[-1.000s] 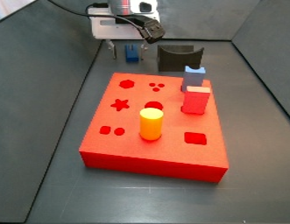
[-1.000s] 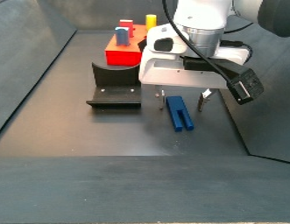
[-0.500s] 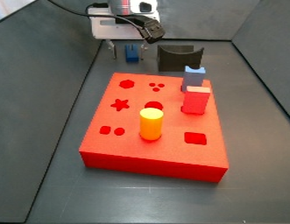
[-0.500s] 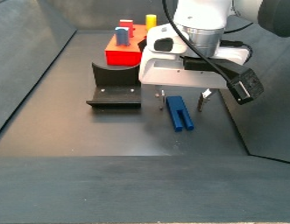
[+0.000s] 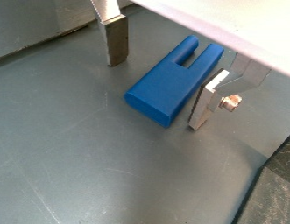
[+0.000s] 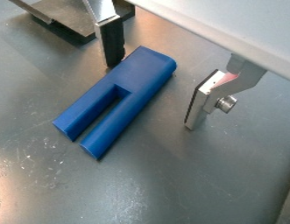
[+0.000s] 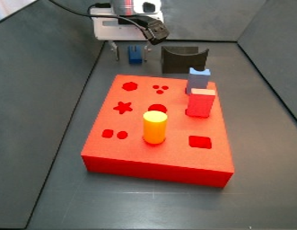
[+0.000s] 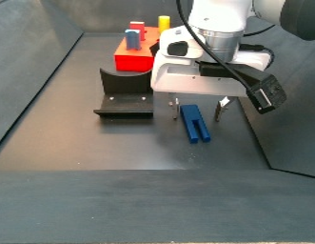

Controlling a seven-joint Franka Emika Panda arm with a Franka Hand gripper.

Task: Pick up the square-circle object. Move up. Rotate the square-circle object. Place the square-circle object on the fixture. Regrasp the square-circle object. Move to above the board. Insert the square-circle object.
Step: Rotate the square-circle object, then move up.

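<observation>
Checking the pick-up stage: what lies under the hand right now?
The square-circle object lies flat on the floor under the open hand, between its fingers and untouched. Whatever is beneath the piece itself is hidden.

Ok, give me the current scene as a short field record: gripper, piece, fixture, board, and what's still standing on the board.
gripper: open, low over the floor, fingers either side of the square-circle object
square-circle object: dark blue, lying flat on the floor, not gripped; a clear gap to one finger in each wrist view
fixture: on the floor beside the piece, empty
board: red slab, apart from the gripper
on board: yellow cylinder, red block and light-blue block, all upright
task stage: pick not yet made
</observation>
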